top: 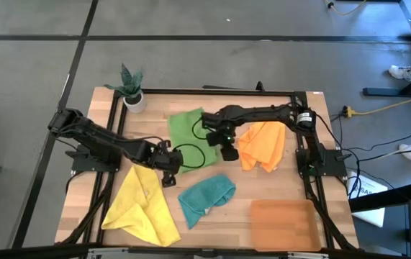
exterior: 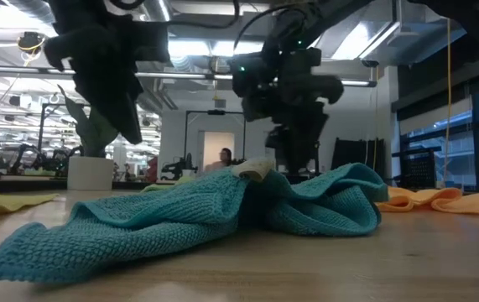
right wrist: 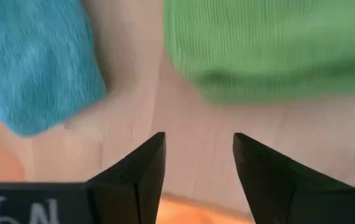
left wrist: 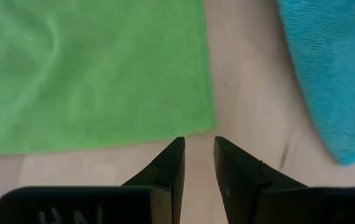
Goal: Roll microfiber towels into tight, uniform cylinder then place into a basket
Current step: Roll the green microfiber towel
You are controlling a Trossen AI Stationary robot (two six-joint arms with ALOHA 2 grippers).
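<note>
Four towels lie loose on the wooden table (top: pixel 291 108): green (top: pixel 188 131) at the far middle, orange (top: pixel 263 146) to its right, yellow (top: pixel 142 207) at the near left, teal (top: pixel 205 197) crumpled at the near middle. The empty orange-brown basket (top: pixel 284 224) sits at the near right. My left gripper (top: pixel 168 178) hangs open, its fingers close together, over bare wood by the green towel's near edge (left wrist: pixel 102 134). My right gripper (top: pixel 229 154) stands open over bare wood between the green towel (right wrist: pixel 270 50) and the orange one. Both point steeply down.
A small white plant pot (top: pixel 134 100) stands at the table's far left corner. Black frame rails run along the table's edges. Bare wood shows between the green and teal towels (left wrist: pixel 252 99) and along the near edge.
</note>
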